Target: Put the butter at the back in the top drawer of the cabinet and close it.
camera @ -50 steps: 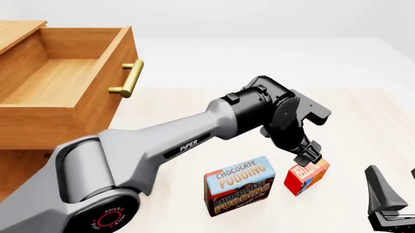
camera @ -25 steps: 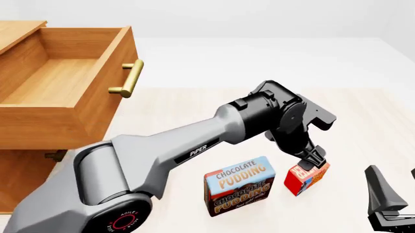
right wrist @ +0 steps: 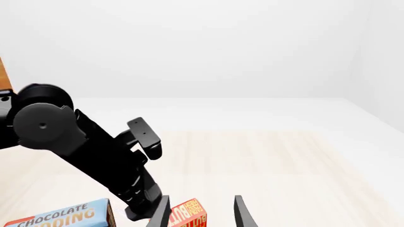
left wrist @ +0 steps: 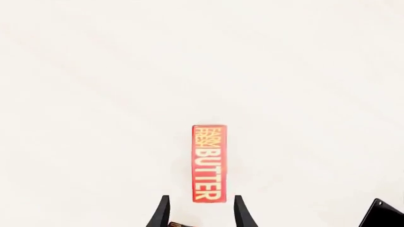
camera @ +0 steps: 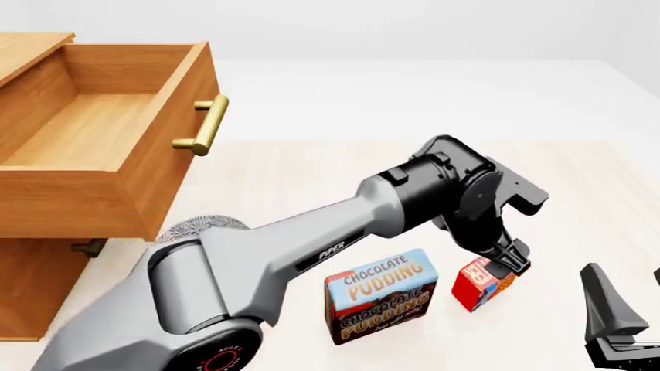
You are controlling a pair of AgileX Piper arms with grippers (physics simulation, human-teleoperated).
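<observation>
The butter (camera: 477, 285), a small red box with an orange face, stands on the table right of the pudding box. My left gripper (camera: 508, 260) hangs right over its top, pointing down. In the left wrist view the butter (left wrist: 209, 163) lies lengthwise ahead, and the left gripper (left wrist: 202, 198) is open with one fingertip on each side of the box's near end, gaps showing. The top drawer (camera: 64, 198) of the cabinet (camera: 36, 278) is pulled out at far left, its light interior bare. My right gripper (right wrist: 200, 201) is open and holds nothing; the butter (right wrist: 188, 215) sits to its left.
A blue-and-brown Chocolate Pudding box (camera: 381, 294) stands just left of the butter. The drawer's brass handle (camera: 205, 124) juts toward the table's middle. My right gripper (camera: 617, 325) rests low at the front right corner.
My left gripper has moved down and a little right, closing in on the butter's top. The butter, the pudding box, the drawer and the right arm have not moved.
</observation>
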